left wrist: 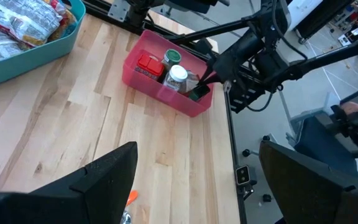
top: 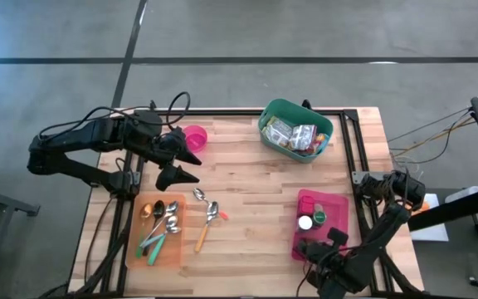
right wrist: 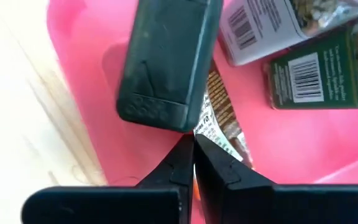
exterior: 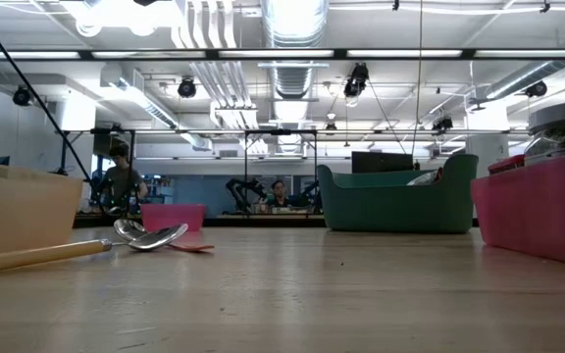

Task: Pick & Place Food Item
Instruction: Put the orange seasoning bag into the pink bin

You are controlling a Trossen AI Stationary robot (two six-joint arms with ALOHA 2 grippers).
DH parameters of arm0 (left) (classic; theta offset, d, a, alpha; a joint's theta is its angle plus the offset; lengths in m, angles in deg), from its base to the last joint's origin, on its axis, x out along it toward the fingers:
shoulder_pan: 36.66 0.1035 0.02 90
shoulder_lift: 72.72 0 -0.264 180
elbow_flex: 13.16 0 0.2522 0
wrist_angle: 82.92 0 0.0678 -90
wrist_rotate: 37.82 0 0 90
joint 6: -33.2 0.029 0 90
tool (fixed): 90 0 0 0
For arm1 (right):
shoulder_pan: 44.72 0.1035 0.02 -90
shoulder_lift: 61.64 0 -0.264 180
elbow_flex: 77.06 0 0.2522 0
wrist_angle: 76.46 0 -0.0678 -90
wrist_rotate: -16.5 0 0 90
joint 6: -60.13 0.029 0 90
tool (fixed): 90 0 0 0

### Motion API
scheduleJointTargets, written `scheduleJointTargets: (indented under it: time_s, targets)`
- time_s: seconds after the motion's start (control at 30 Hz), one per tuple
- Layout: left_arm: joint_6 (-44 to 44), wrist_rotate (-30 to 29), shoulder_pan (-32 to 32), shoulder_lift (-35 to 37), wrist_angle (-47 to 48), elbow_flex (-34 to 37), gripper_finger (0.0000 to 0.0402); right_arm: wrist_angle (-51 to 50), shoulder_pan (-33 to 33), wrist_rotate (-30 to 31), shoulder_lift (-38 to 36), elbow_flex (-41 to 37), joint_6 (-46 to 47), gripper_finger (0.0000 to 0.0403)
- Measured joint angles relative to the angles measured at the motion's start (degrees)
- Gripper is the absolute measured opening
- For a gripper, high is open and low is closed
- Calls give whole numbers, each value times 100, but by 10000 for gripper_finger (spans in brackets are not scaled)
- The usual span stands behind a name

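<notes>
A pink bin at the table's near right holds several spice jars. One jar with a dark lid stands upright on the bin's floor. My right gripper points steeply down into the bin's near end, its fingers shut tip to tip beside that jar's lid and label. My left gripper hovers open over the table's left half, with nothing between its fingers. A teal basket of food packets stands at the far right. My right gripper's shut fingertips come from above at the upright jar's label, just under the dark lid's edge. Nothing shows between the fingers. Whether the tips touch the jar, I cannot tell.
A pink bowl stands near my left gripper. An orange tray with utensils lies at the near left, and two spoons lie beside it. Bare wood lies between the tray and the pink bin.
</notes>
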Motion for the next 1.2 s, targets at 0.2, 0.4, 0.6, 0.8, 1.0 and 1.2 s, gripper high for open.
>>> scheduleJointTargets:
  time_s: [0.2,0.4,0.6,0.8,1.0,1.2]
  targets:
    - [-15,0,-1,0,-1,0,341,-569,124,143,-2,303,704,8]
    - [-23,0,-2,0,-1,0,341,-1160,504,517,-7,518,2087,8]
    - [-131,-1,-2,0,-25,0,341,-1143,758,1040,-7,542,2744,8]
    - [-260,-2,-2,0,-31,0,341,-1144,797,1340,-7,325,3072,8]
    - [-315,-2,-1,0,-48,0,341,-1156,800,1730,-7,118,3226,8]
    - [-480,-2,0,0,-123,0,341,-1177,899,1933,-7,12,3348,8]
